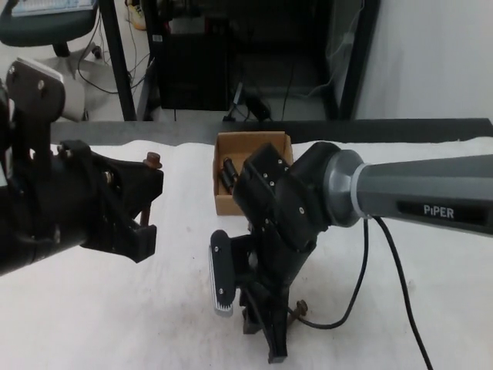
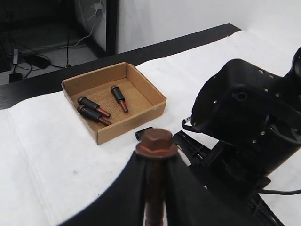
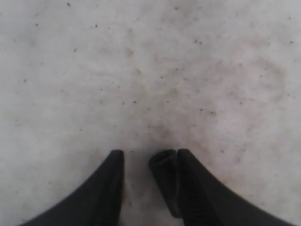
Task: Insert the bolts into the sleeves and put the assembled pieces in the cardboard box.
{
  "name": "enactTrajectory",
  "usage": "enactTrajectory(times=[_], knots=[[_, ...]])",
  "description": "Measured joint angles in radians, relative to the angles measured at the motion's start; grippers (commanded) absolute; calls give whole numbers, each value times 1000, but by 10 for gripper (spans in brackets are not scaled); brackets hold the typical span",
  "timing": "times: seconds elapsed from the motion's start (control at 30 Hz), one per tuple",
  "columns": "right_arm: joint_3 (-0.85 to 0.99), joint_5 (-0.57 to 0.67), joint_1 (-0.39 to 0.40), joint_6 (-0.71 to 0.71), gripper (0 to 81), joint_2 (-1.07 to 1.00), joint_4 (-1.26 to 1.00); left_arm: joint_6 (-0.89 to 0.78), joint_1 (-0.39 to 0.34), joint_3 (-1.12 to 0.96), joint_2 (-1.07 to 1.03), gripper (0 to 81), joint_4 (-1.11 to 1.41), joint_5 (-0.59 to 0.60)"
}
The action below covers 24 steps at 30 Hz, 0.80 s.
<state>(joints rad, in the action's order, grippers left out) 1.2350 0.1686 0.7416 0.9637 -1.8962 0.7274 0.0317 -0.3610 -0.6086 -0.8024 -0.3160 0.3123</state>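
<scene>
Left gripper (image 2: 155, 162) clamped on a bolt (image 2: 156, 142); right gripper (image 3: 150, 154) with fingers apart around a sleeve (image 3: 163, 172) on the white cloth (image 3: 150, 56).
The bolt is held by its shaft, with the hex head upward. The black sleeve touches only one finger. In the high view, the cardboard box (image 2: 131, 125) is at 12 o'clock from the right gripper and holds three assembled pieces (image 2: 119, 98). Another sleeve (image 2: 144, 133) lies just beside its wall, and a loose bolt (image 1: 299, 308) lies at 3 o'clock.

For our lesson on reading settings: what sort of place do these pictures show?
Probably a robotics lab or workshop: two robot arms at a cloth-covered bench, a cardboard box of assembled pieces, an office chair behind.
</scene>
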Motion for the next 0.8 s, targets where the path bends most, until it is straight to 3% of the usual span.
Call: enactTrajectory(times=[0.5,0.8], knots=[[0,-22,-108,40,360,0,1,7,0,0,0,3,-1,0],[0,44,-100,58,360,0,-3,7,0,0,0,3,-1,-10]])
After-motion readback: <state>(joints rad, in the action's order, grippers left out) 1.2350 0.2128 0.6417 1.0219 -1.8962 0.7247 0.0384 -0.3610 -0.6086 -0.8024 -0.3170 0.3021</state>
